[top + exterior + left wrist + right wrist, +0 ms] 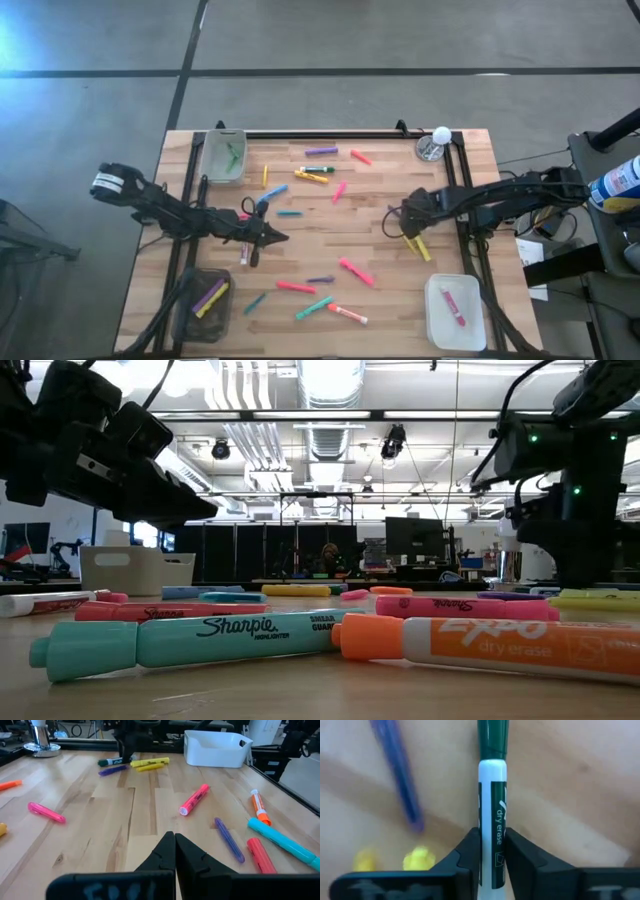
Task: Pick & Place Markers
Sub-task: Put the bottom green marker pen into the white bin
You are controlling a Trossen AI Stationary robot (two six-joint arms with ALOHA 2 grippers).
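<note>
Bins stand at three of the table's [330,228] corners, and their contents are hard to read from above: the far-left clear bin [223,157] shows something green, the near-left dark bin [205,298] holds a purple and a yellow stick, and the near-right white bin [455,312] has one pink marker [453,305]; the same white bin [216,748] seen by the left wrist camera is cut off by its own rim. The left gripper [270,236] sits over the middle-left of the butcher-block wood, its dark tapered fingers pressed together on nothing. Markers, smooth plastic cylinders, lie scattered around it: a pink highlighter [194,799], a thin purple pen [229,839], and a teal Sharpie highlighter [185,641] beside an orange-capped Expo marker [490,645] at the near edge. In the level view the far ones merge into low coloured strips.

The right gripper [398,218] is down at the table's right side, mostly masked by its own arm from above. Its wrist camera shows its fingers [467,851] closed against a white-bodied, green-capped dry-erase marker [492,790], with a blurred blue pen [397,767] and yellow blobs [415,857] beyond. A round metal object [431,148] sits at the far-right corner.
</note>
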